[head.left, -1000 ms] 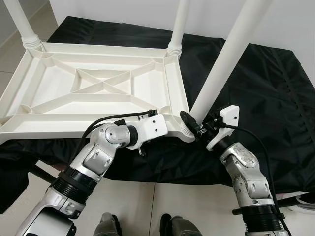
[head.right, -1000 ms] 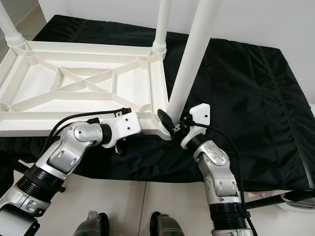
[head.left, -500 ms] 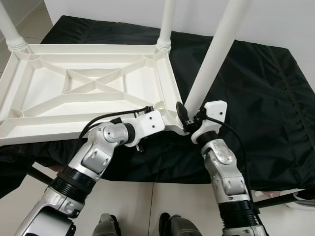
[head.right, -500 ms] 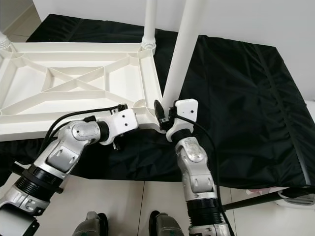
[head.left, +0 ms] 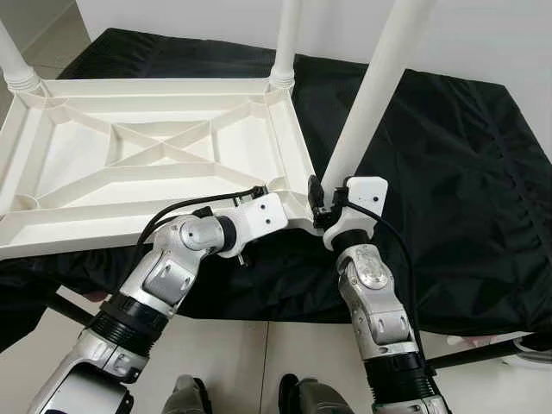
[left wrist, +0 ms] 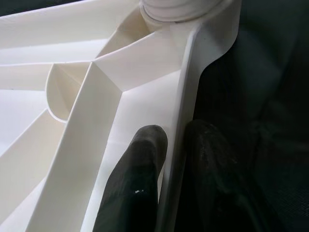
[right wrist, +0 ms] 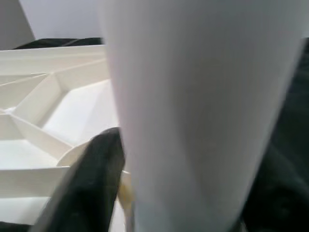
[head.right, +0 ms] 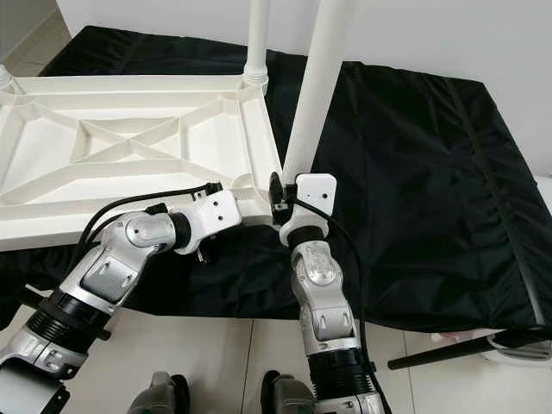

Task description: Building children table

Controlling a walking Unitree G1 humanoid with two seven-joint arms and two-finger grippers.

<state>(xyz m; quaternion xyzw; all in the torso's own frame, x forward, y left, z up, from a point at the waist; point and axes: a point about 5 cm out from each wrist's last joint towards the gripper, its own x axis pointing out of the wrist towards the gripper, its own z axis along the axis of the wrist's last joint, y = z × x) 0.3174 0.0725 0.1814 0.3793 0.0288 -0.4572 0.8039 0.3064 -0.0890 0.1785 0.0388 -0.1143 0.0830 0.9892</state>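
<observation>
The white tabletop (head.left: 155, 155) is lying upside down on a black cloth (head.left: 457, 172), its ribbed underside facing up. At its near right corner a white leg (head.left: 371, 95) is standing, leaning slightly away from the tabletop, its top cut off by the frame. The right gripper (head.left: 317, 200) is pinching this leg at its base; one black finger (right wrist: 91, 179) is pressing against it, the other is hidden behind it. The left gripper (left wrist: 176, 159) is squeezing the tabletop's near rim beside that corner, one finger on each side. Two more legs (head.left: 287, 39) are rising from the far corners, their tops cut off too.
</observation>
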